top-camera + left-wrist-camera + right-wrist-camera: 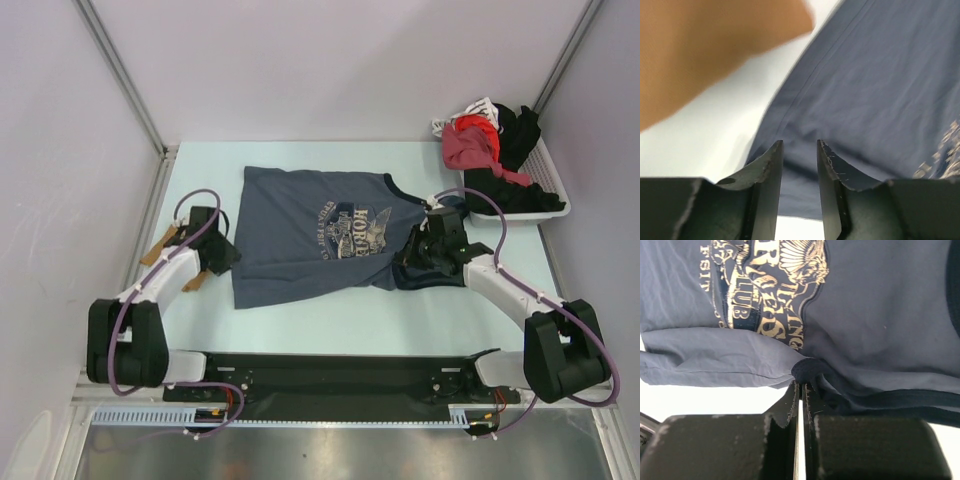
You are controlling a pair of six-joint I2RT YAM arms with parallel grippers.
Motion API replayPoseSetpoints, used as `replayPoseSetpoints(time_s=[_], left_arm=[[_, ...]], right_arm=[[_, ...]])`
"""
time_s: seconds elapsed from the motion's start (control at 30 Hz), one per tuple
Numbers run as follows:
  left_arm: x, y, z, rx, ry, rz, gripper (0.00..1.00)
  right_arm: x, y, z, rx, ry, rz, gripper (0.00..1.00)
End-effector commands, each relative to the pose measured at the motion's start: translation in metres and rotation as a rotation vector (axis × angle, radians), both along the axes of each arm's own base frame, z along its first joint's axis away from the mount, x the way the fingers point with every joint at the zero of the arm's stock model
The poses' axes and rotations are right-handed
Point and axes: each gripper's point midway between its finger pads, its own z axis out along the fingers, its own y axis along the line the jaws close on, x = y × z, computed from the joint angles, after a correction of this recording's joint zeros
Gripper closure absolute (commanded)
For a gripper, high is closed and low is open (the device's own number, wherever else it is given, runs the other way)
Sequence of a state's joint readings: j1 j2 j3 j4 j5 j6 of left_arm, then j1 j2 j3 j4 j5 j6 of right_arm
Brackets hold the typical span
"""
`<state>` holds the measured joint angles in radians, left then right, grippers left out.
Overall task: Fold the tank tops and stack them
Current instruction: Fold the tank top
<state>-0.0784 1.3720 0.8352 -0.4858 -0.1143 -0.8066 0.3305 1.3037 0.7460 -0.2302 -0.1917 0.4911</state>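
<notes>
The slate-blue tank top [310, 235] lies spread on the table, printed side up, with its dark-trimmed neck towards the right. My right gripper [428, 250] is at the top's right end, where the cloth is bunched. In the right wrist view it [801, 385] is shut on a fold of the dark trim [810, 371]. My left gripper [226, 256] is at the top's left hem. Its jaws [800, 146] stand open over the blue cloth [875, 100], with nothing held between them. Tan-brown cloth [160, 245] shows beside the left arm, mostly hidden, and appears as a blur [700, 50] in the left wrist view.
A white tray [548, 208] at the back right holds red cloth [468, 148] and black cloth [516, 135]. Enclosure walls stand at the left, right and back. The arms' base rail [330, 375] runs along the near edge.
</notes>
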Motion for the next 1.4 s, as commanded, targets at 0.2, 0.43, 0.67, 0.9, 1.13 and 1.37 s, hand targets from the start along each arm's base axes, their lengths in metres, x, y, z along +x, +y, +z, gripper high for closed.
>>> replayPoseSetpoints(time_s=[0.2,0.43,0.67,0.9,1.13,1.37], left_arm=[[-0.065,-0.025,-0.008,-0.074,-0.022,-0.101,0.53],[-0.076,-0.024,-0.025,-0.068,0.004,-0.119,0.5],[-0.074,-0.01,-0.029,0.005,0.005,-0.096,0.5],[-0.078,-0.002,-0.03,0.047,0.023,-0.09,0.5],[-0.077,-0.015,-0.033,-0.006,0.001,-0.144,0.57],[-0.084,-0.03,-0.045,-0.039,0.028,-0.185,0.71]], right_arm=[[0.0,0.005,0.005,0.031,-0.05,0.033,1.0],[-0.005,0.004,0.004,0.031,-0.045,0.039,0.99],[-0.007,0.004,0.009,0.034,-0.055,0.042,0.99],[-0.007,0.004,0.007,0.03,-0.051,0.044,0.98],[-0.006,0.004,0.006,0.032,-0.049,0.041,0.98],[-0.005,0.004,0.007,0.033,-0.054,0.042,0.97]])
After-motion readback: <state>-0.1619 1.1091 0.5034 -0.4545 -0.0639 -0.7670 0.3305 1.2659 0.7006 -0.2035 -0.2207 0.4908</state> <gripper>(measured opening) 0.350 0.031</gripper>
